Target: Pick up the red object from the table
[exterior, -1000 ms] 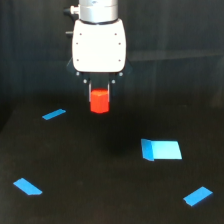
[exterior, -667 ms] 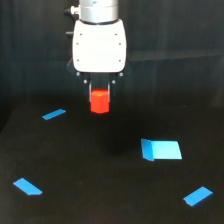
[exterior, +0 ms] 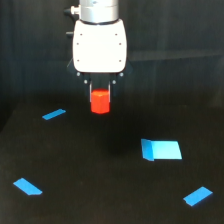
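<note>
Near-left patch [exterior: 28,186]: a flat bright blue strip lying on the black desk [exterior: 90,175] toward the exterior view's lower left, set at a slant.
Far-left patch [exterior: 54,114]: a thinner blue strip farther back on the desk, tilted, well apart from the near one and off to the exterior view's left of the arm.
Arm housing [exterior: 99,46]: a white rounded block hanging from a grey cylindrical link at the top of the view, upright, in front of a dark curtain-like backdrop.
Pincer [exterior: 100,95]: pointing straight down beneath the white housing, its two dark fingers narrowed against the sides of the red object, holding it.
Red object [exterior: 100,101]: a small orange-red stubby block, upright, gripped at its upper part with its lower half showing below the fingertips; it appears lifted clear of the desk, though the dark surface makes the gap beneath it hard to judge.
Middle-right patch [exterior: 161,150]: the largest blue piece, roughly rectangular, lying flat on the desk to the exterior view's right of the pincer and nearer the camera.
Near-right patch [exterior: 198,196]: a small slanted blue strip at the exterior view's lower right, apart from the large piece.
</note>
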